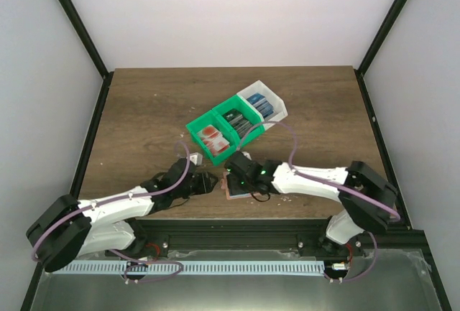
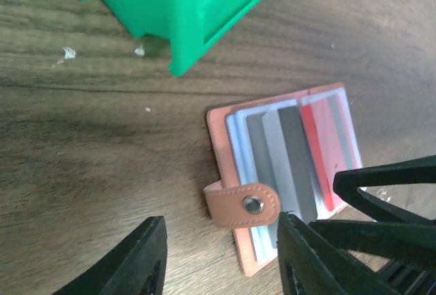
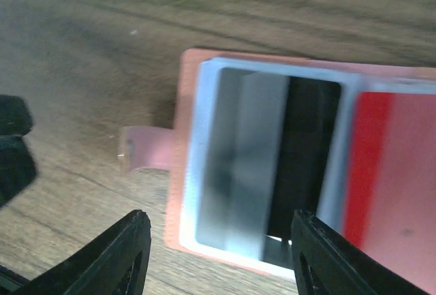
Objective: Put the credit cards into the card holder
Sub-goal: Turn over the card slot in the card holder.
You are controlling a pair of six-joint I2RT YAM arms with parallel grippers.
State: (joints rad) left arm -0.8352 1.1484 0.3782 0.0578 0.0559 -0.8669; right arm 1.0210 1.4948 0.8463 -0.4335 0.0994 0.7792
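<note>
The salmon-orange card holder [image 1: 234, 190] lies open on the table near the front edge, between my two grippers. In the left wrist view its snap tab [image 2: 242, 204] curls over the holder to the right, and its clear sleeves hold a dark grey card [image 2: 289, 159] and a red card [image 2: 327, 152]. My left gripper [image 2: 221, 261] is open and empty, just to the left of the tab. My right gripper [image 3: 218, 254] is open over the card holder [image 3: 178, 138], above a dark card [image 3: 310, 152] and a red card [image 3: 388, 172].
A green bin [image 1: 223, 133] holds red-and-white cards [image 1: 212, 136] and dark cards [image 1: 236, 121]. A white bin [image 1: 264, 103] joined to it holds blue cards. Both stand just behind the card holder. The green bin's corner [image 2: 170, 2] is close in the left wrist view.
</note>
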